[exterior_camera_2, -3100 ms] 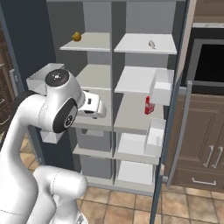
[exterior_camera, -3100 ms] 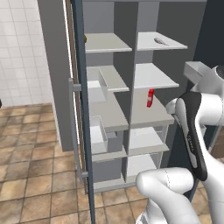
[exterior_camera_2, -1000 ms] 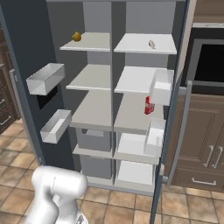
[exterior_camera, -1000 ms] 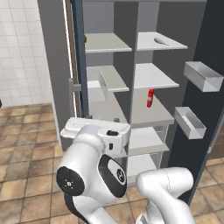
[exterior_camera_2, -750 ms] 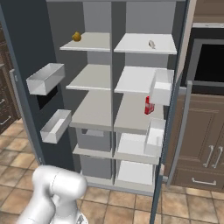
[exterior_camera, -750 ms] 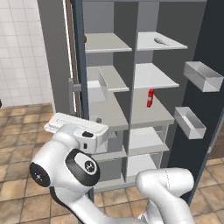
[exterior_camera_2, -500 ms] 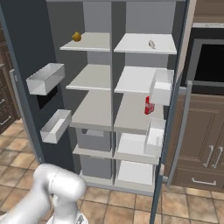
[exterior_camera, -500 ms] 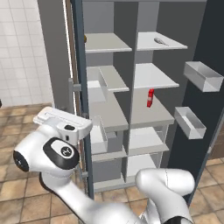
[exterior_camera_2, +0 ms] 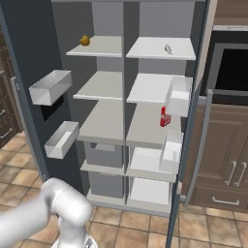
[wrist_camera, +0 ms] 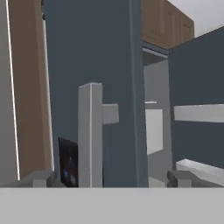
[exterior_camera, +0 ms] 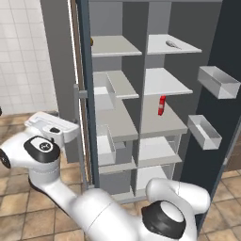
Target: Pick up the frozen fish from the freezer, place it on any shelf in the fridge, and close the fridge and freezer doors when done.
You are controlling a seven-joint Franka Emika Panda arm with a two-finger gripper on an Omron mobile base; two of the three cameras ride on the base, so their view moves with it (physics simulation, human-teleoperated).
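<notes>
Our pincer (wrist_camera: 111,178) stands wide apart and holds nothing, its tips low in the hand view and aimed at the outer face of the freezer door (wrist_camera: 87,52). Just ahead are the long grey handle (wrist_camera: 90,131) and, beside it, the black blue-lit panel (wrist_camera: 68,168). This is the change: a few seconds ago the hand hung in front of the shelves on the right, and since then the arm (exterior_camera: 44,155) has swung low and far to the left, coming round outside the open door. The frozen fish (exterior_camera: 173,44) lies on the top shelf (exterior_camera: 157,42) of the right-hand compartment. We take this compartment for the fridge, since its door (exterior_camera: 228,52) is the plain one. So we judge the placing done and the closing of the doors begun, the freezer door first. Further out, a red bottle (exterior_camera: 162,105) stands upright two shelves below the fish, a small yellow-brown thing (exterior_camera_2: 85,40) sits on the top left shelf, and grey door bins (exterior_camera: 217,82) hang on the fridge door. A wooden panel (wrist_camera: 26,87) and the tiled wall (exterior_camera: 23,56) hem the hand in on its left. In the door's swing we see only our own arm, whose lower links lie across the foot of the unit and may need to give way.
</notes>
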